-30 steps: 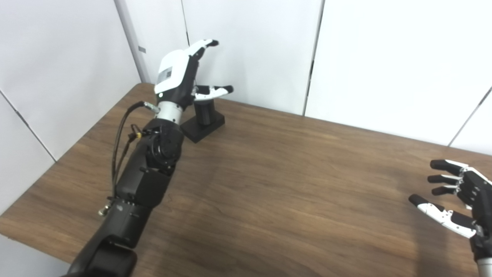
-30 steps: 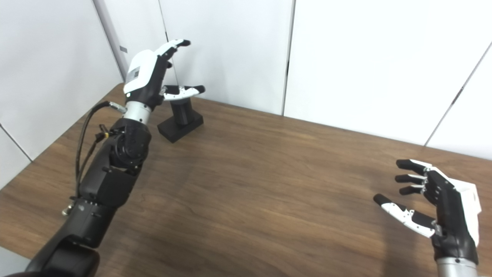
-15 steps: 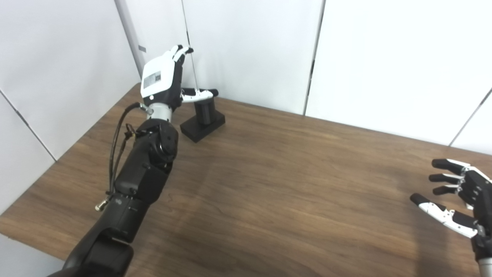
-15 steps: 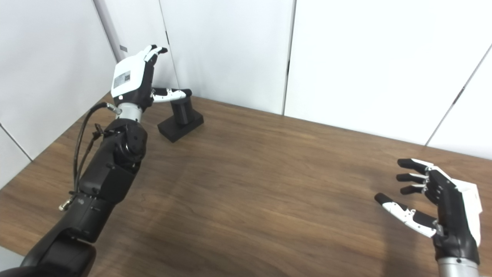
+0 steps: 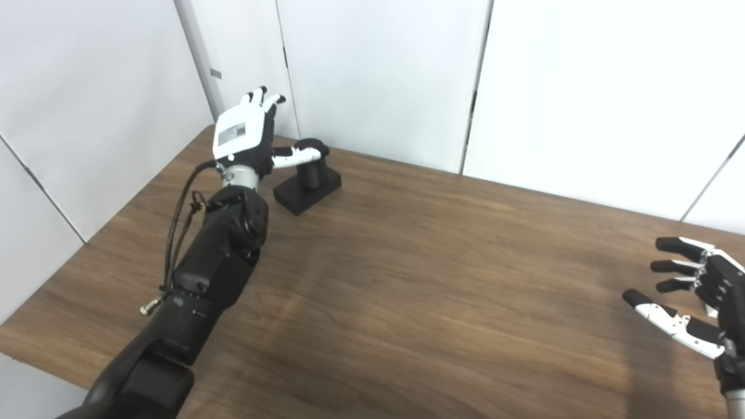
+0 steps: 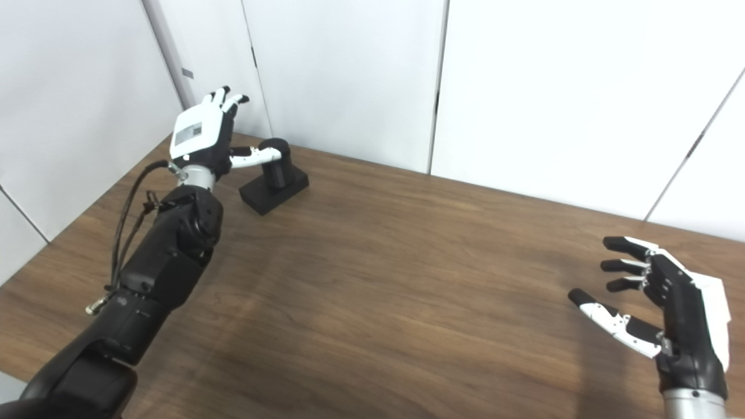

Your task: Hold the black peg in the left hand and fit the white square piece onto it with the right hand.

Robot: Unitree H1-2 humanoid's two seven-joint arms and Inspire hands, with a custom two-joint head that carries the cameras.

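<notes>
While spread beside the black peg (image 5: 308, 169), left hand (image 5: 244, 131) could tip it if closed off-centre; right hand (image 6: 663, 308) spread, idle.

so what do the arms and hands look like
Both arms are black with boxy segments. The left arm has black cables looped along its outer side, a small brass fitting lower down and a silver wrist ring. The left hand has a white back plate with a grey label; the right hand is black with white trim. Fingers are black-tipped, thumbs white.
</notes>
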